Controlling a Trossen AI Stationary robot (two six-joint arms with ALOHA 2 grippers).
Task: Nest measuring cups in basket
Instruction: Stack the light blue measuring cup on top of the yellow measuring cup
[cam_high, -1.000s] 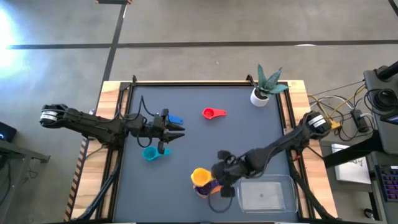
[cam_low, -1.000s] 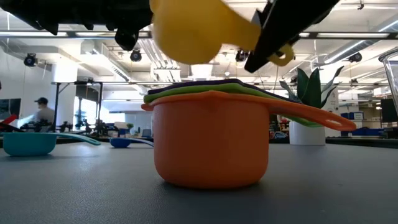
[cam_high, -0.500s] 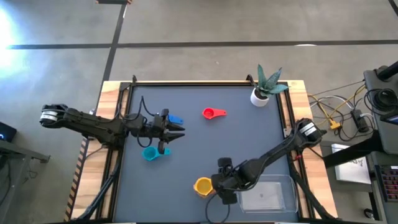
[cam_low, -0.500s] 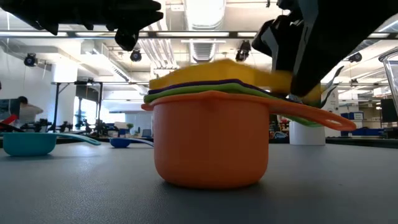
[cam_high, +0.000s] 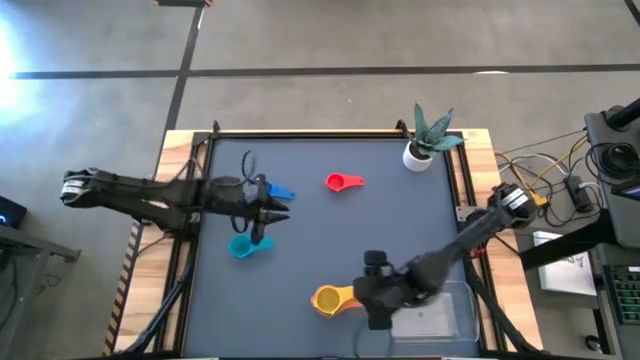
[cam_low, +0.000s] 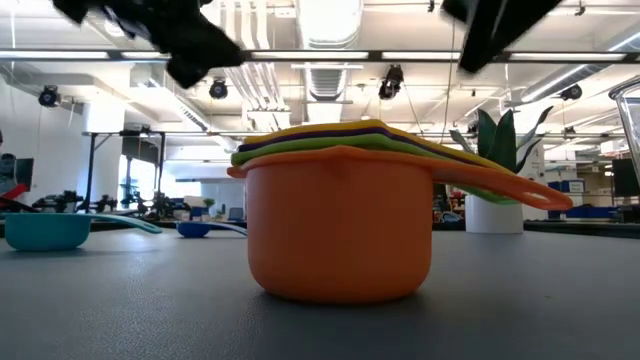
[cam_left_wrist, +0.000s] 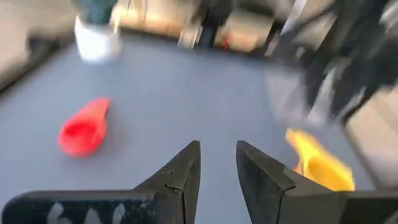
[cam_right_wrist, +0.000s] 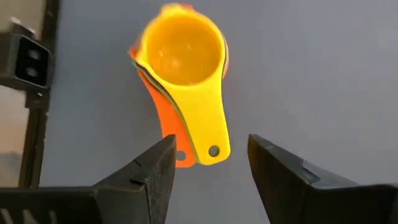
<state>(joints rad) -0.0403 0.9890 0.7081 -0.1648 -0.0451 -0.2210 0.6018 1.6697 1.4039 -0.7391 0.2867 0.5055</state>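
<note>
Looking down on the tabletop (cam_high: 300, 265), with twelve o'clock at the far edge, the nearest things sit along the six o'clock edge. A stack of measuring cups (cam_high: 327, 299) stands there on the dark top. From the side, the big orange cup (cam_low: 340, 235) is at the bottom. The green cup (cam_low: 262, 152), the purple cup (cam_low: 300, 135) and the yellow cup (cam_low: 375, 125) sit inside it, one in the other, with yellow on top. Their flat handles all point toward three o'clock.

The right tool (cam_high: 365, 298) is just beside the stack, at the handle end. Its two fingers (cam_right_wrist: 152, 168) are partly open, with nothing between them. They do not touch the yellow handle.

The clear basket (cam_high: 465, 290) is at five o'clock, just past the right tool, and the right arm crosses over it. The stack is outside the basket, close to it.

Farther back, at eight o'clock, the teal cup (cam_high: 243, 246) lies alone. The left tool (cam_high: 285, 210) hangs over the tabletop near nine o'clock, between the teal cup and the blue cup (cam_high: 281, 193). Its fingers (cam_left_wrist: 180, 174) are a little apart and pinch nothing.

The red cup (cam_high: 343, 182) lies near the middle, toward twelve o'clock, well apart from the stack.

Farthest away, in the one o'clock corner, a small white pot (cam_high: 417, 154) holds a green plant (cam_high: 432, 128).
</note>
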